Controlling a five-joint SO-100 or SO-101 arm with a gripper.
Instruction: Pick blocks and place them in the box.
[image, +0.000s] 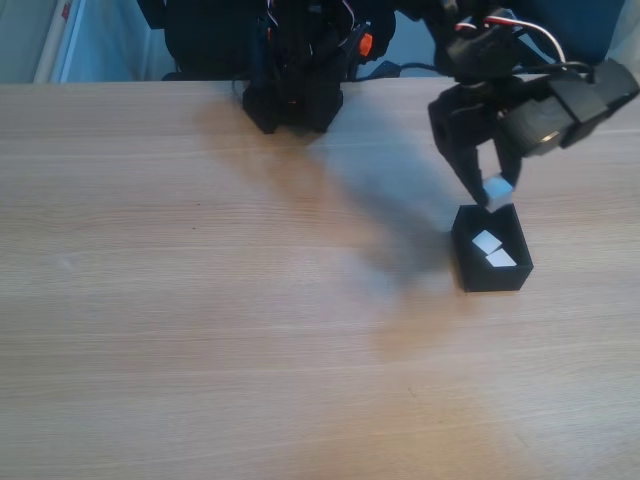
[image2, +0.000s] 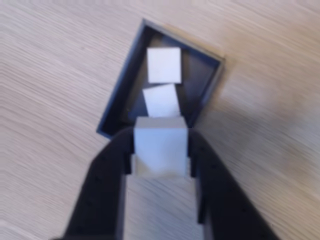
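Gripper (image2: 160, 150) clamped on third block (image2: 160, 146) above the box's (image: 470, 268) near edge, two blocks (image2: 163, 65) already inside it; released here, the block could clip the wall and tumble out onto the table (image: 200, 300).

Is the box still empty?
No: in the wrist view two white blocks already lie inside the black box.

In the wrist view, the held white cube (image2: 160, 146) hides the small black open-topped box's (image2: 120, 90) near wall; the black gripper's (image2: 161, 170) fingers seem cut off below.
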